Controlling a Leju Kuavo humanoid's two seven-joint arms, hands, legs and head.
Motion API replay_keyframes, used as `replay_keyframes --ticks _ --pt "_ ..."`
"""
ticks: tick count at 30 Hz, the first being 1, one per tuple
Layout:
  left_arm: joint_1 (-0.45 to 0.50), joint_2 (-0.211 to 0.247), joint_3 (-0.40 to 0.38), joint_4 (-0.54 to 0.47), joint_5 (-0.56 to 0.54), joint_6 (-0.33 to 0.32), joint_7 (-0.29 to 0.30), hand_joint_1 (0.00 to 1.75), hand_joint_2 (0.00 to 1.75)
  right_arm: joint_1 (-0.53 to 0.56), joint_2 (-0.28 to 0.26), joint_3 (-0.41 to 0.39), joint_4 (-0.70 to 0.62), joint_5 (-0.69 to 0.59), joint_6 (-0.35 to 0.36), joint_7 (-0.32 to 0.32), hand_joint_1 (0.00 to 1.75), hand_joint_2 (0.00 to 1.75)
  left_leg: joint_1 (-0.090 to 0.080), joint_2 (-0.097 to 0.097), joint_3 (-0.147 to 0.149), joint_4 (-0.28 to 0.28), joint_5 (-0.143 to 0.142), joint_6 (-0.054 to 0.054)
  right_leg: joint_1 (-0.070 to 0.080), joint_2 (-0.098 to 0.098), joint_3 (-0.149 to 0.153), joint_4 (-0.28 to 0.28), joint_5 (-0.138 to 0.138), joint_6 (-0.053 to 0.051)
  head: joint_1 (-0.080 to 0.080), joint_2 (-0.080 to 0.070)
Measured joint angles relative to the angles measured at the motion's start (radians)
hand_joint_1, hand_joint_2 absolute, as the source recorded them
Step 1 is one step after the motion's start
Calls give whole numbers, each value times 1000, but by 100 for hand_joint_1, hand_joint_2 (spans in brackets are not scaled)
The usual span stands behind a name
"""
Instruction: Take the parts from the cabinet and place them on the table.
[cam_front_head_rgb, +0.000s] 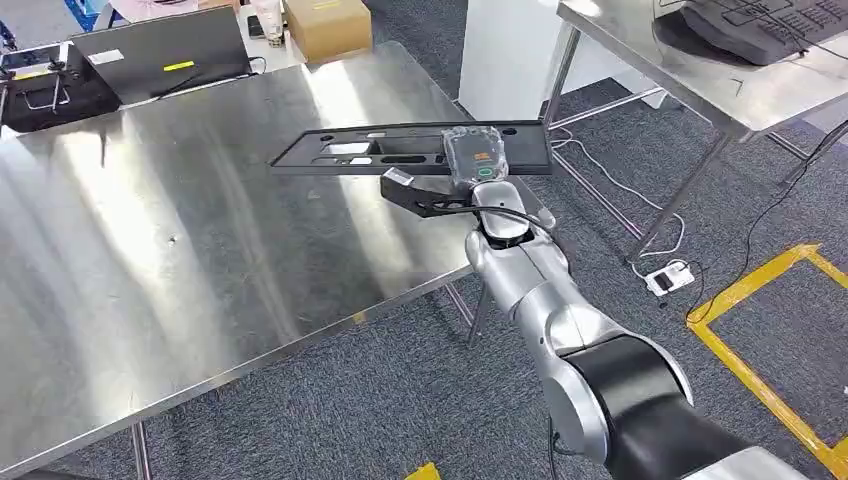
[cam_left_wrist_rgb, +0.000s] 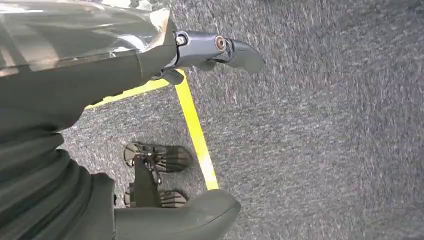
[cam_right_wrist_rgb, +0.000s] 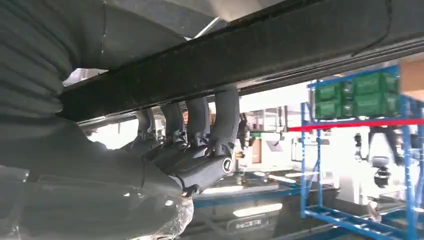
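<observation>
A: Going left to right, what could go wrong?

B: At the far left of the bench (cam_front_head_rgb: 180, 250) sits a black case (cam_front_head_rgb: 45, 90) with an open laptop (cam_front_head_rgb: 160, 50) next to it; neither is at risk. The cardboard box (cam_front_head_rgb: 328, 25) behind is shut, so I can't tell what is in it. The danger lies to the right: the long black part (cam_front_head_rgb: 410, 150) hangs over the bench's near right corner, one end past the edge.

A: Held how?

B: The right hand (cam_front_head_rgb: 470, 165) has its fingers (cam_right_wrist_rgb: 200, 125) curled up around the part's edge. I judge the grip off-centre, so the part could tip or swing, or slide off if let go so near the edge.

A: And the left hand?

B: The left hand (cam_left_wrist_rgb: 200, 52) hangs over the carpet with nothing in it, fingers loose.
</observation>
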Motion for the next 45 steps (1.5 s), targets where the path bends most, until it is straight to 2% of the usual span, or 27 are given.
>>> replay_keyframes --ticks 4,7,9,10,22,27,33,39,45 --pt "0 0 -3 4 2 0 0 0 175 -5 16 10 17 0 0 0 175 175 -3 -1 0 0 0 8 -3 -1 1 -1 1 3 0 0" --pt "1 0 -6 5 3 0 1 0 175 -6 21 17 27 0 0 0 175 175 -4 -1 0 0 0 8 -4 -1 1 -1 1 5 0 0" --pt "1 0 -6 5 3 0 1 0 175 -6 21 21 33 0 0 0 175 175 -4 0 -1 0 0 8 -4 -1 0 -1 2 8 0 0" --pt "1 0 -7 5 3 0 1 0 175 -6 21 21 35 0 0 0 175 175 -4 1 -1 1 0 8 -4 -1 0 -1 2 13 0 0" --pt "1 0 -8 7 3 0 2 0 175 -10 21 24 50 0 0 -3 175 175 -3 1 0 0 0 8 -3 -1 -1 -1 2 14 0 0" --pt "4 0 -12 7 11 2 5 0 175 -11 46 49 56 1 4 -57 175 175 -3 4 0 0 0 8 -3 1 -1 0 2 14 0 0" --pt "9 0 -15 7 14 2 5 0 175 -11 69 68 63 1 4 -64 175 175 -3 1 0 0 0 8 -3 0 0 0 0 16 0 0" --pt "19 -1 -15 7 24 3 8 0 175 -7 97 84 64 -4 0 -140 175 175 -3 2 0 0 0 8 -3 1 -1 0 1 16 0 0" --pt "29 -2 -15 6 24 3 11 0 175 -6 112 96 64 -7 -1 -151 175 175 -3 1 0 0 0 8 -3 0 -1 0 0 16 0 0"
